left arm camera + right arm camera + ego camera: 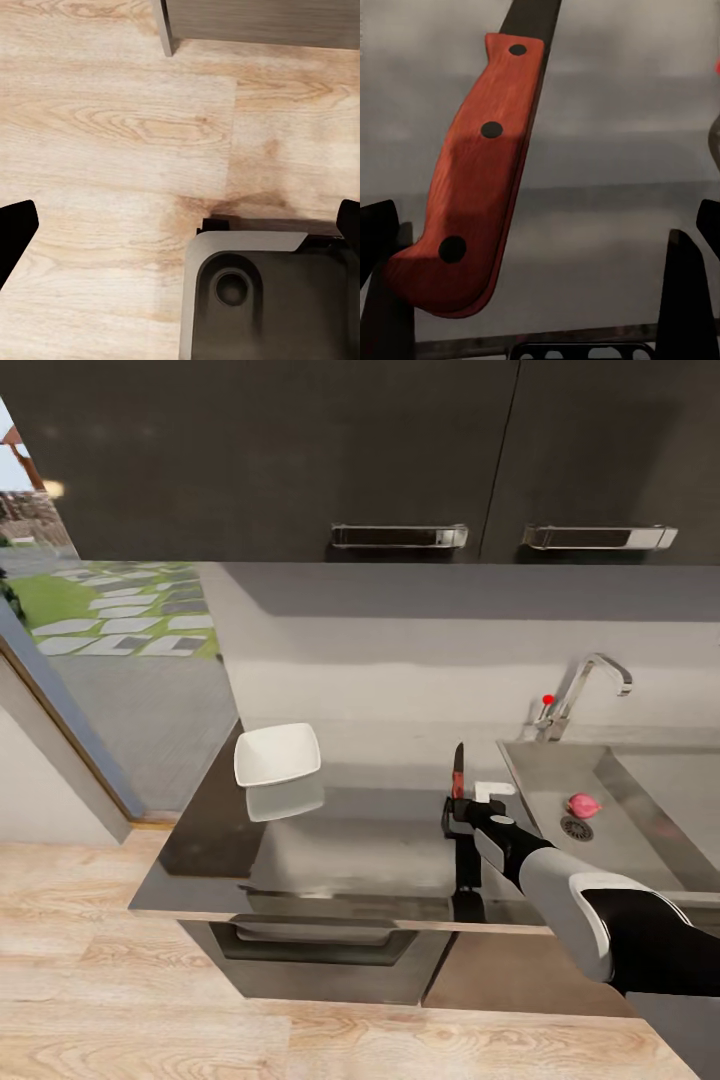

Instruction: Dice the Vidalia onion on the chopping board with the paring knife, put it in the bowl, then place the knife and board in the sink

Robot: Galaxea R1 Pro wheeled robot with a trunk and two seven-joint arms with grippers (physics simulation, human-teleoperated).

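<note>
Right tool (pixel 540 292) partly cropped, paring knife (pixel 480 180) blade cut off

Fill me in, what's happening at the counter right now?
The right gripper is over the countertop beside the sink, with the knife lying on the counter below its fingers, blade pointing away. In the right wrist view the jaws look spread, the handle against neither finger. The onion lies in the sink by the drain. The bowl sits empty on the countertop. The left gripper hangs over the floor.

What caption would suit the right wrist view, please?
Red-handled paring knife resting below the open right gripper, on the grey countertop.
</note>
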